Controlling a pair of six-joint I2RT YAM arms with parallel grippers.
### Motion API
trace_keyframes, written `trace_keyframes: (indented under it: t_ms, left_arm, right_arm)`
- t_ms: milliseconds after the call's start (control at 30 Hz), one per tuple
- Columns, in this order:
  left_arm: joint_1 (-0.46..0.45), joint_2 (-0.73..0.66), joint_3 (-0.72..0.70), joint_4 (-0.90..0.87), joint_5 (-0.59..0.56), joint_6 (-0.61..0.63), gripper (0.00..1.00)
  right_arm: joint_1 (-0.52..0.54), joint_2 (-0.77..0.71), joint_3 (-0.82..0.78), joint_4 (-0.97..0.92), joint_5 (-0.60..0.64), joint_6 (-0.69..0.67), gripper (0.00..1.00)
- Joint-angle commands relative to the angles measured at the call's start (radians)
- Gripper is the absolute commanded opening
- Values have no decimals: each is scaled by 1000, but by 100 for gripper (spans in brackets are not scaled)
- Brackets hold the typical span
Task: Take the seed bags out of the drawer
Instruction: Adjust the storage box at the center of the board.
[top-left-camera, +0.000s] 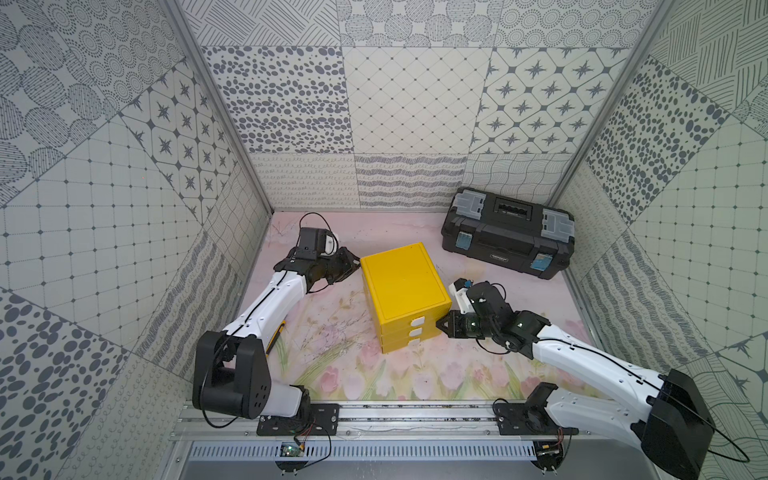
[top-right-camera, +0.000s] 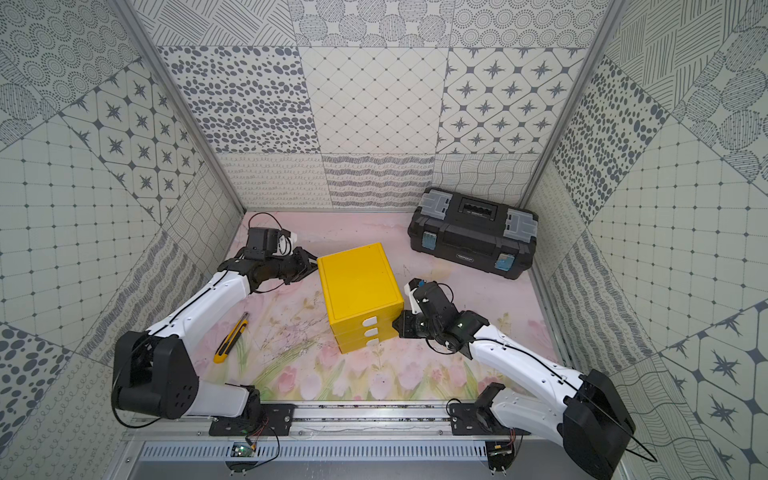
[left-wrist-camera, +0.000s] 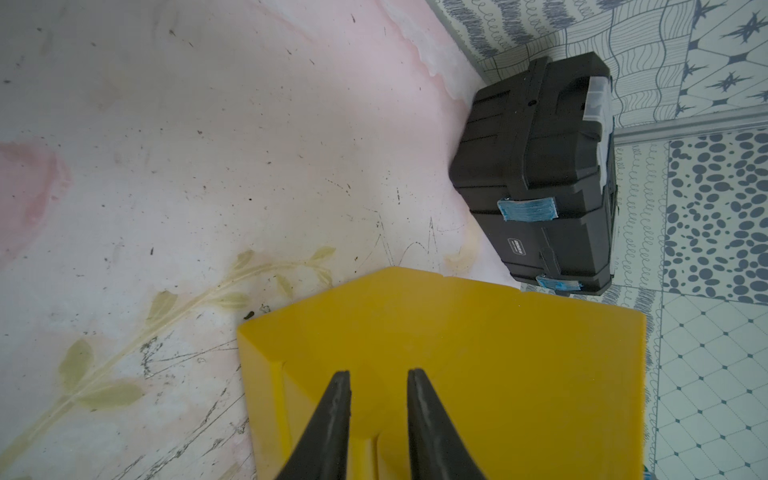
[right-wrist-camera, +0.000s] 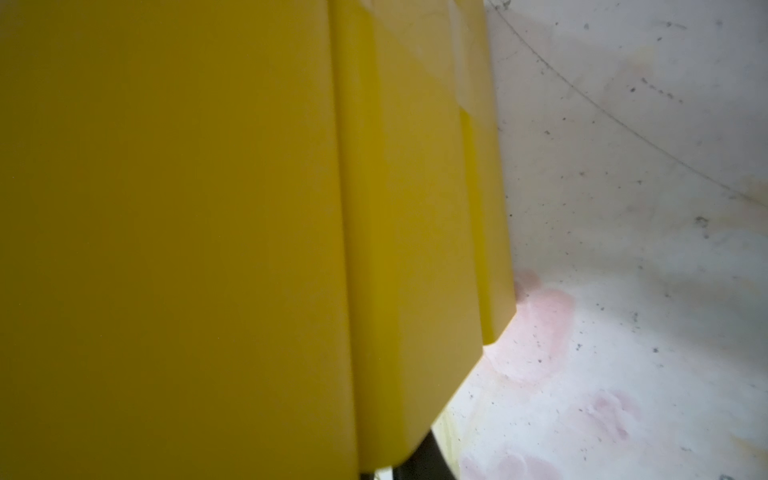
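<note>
A yellow plastic three-drawer cabinet (top-left-camera: 403, 286) stands at the middle of the floral-print surface (top-left-camera: 332, 374), its drawers (top-left-camera: 399, 336) all shut, so the seed bags cannot be seen. The left tool (left-wrist-camera: 378, 374), narrowly parted and empty, touches the cabinet's 10 o'clock corner. The right tool (top-left-camera: 444, 326), pinched together and empty, meets its 4 o'clock side. A black plastic toolbox (top-left-camera: 509, 239) sits at 1 o'clock.

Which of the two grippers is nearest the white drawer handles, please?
The right gripper, at the yellow drawer unit's side right beside the white handles; the left gripper is at the unit's far rear corner.
</note>
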Motion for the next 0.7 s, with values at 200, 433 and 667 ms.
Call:
trace_keyframes:
  t_ms: [200,433,667]
  left_arm:
    - [-35,-212,-186,31,68,11,27]
    - [-87,-394,-332,28,51,-60,27]
    - [-118,-609,-425,-92,-25,-119,26]
  right_arm:
    - [-94,83,60,14,17,-104,16]
    - [-151,174,115,14,3,-168,24]
    - [-179,321,238,15,-17,-223,29]
